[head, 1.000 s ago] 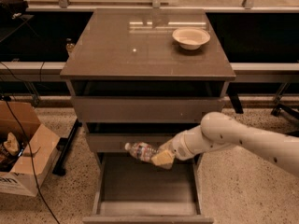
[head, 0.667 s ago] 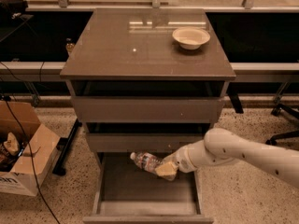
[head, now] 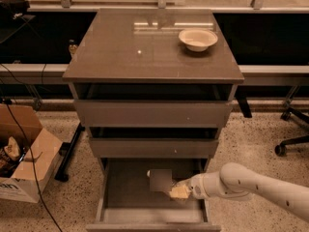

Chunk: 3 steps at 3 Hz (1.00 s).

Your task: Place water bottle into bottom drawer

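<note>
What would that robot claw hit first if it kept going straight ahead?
Likely the floor of the grey-brown bottom drawer; the gripper, inside it, points down and left holding a clear plastic water bottle.

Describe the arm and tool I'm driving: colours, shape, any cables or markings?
The arm is smooth white, built from rounded tubular segments with a bulbous joint near the wrist. The tool at its end is a stubby pale-yellow piece, over the open bottom drawer. No cables or sleeves show, just a few small dark spots.

Clear water bottle [head: 160, 180] sideways, gripped by hand [head: 177, 191]; low inside pulled-out bottom drawer [head: 125, 193]
</note>
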Motion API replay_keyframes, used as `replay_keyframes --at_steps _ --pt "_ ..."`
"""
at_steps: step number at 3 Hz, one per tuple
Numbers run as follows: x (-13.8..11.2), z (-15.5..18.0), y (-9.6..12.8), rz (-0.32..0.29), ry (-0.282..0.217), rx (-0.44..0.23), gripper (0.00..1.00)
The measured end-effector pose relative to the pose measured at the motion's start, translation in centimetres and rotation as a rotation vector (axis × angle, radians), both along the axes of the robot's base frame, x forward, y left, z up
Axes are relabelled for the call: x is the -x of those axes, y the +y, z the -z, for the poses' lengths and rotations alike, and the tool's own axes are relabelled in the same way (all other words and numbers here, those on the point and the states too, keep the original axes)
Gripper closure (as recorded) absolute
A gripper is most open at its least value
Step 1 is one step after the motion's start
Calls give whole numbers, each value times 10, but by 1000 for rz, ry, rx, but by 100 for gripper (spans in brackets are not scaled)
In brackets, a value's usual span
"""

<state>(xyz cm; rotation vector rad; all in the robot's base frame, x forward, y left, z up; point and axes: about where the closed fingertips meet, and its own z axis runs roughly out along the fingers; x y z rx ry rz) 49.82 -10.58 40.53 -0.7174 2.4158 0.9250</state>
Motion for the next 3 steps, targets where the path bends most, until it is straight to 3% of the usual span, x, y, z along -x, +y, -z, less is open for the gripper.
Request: replay_keyframes --at_steps 1,3 --pt "0 1 1 1 2 1 100" --pt "-19 69 34 28 63 23 100"
